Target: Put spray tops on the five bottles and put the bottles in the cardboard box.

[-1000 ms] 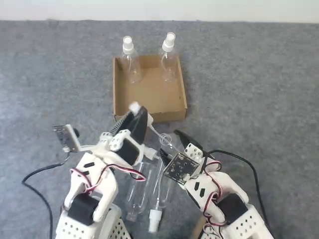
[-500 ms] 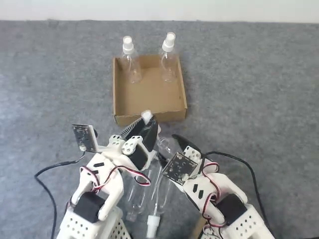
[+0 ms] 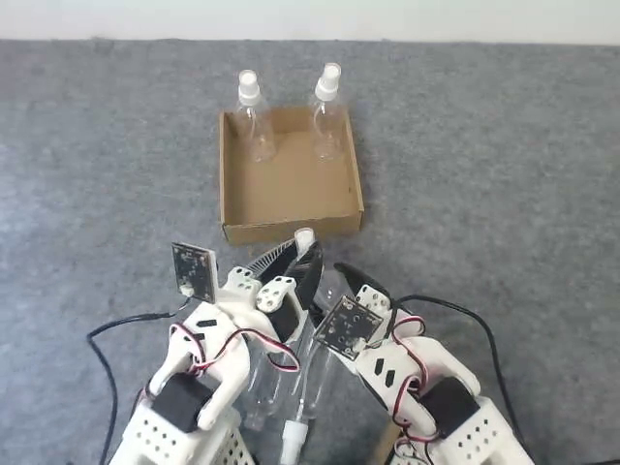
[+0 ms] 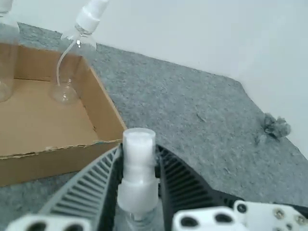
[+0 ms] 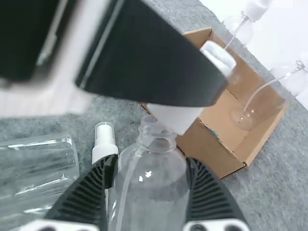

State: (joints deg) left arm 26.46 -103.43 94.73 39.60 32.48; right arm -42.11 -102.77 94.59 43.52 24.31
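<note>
The spray top (image 4: 138, 163) sits clamped between the left gripper's (image 4: 138, 149) ribbed jaws, its collar just above the open neck of a clear bottle (image 5: 149, 180). The right gripper (image 5: 150, 166) holds that bottle upright, jaws closed around its shoulder, just in front of the cardboard box (image 3: 225, 174). Two capped bottles (image 3: 252, 121) already stand in the box. By the look of it, the third is mid-capping. Two bare bottles (image 3: 271, 378) and two loose spray tops (image 3: 294, 441) lie between the arms, not yet handled.

The high view looks down on the grey carpeted worktop (image 3: 504, 145); 2 close wrist views share the brown cardboard box (image 4: 38, 120).
</note>
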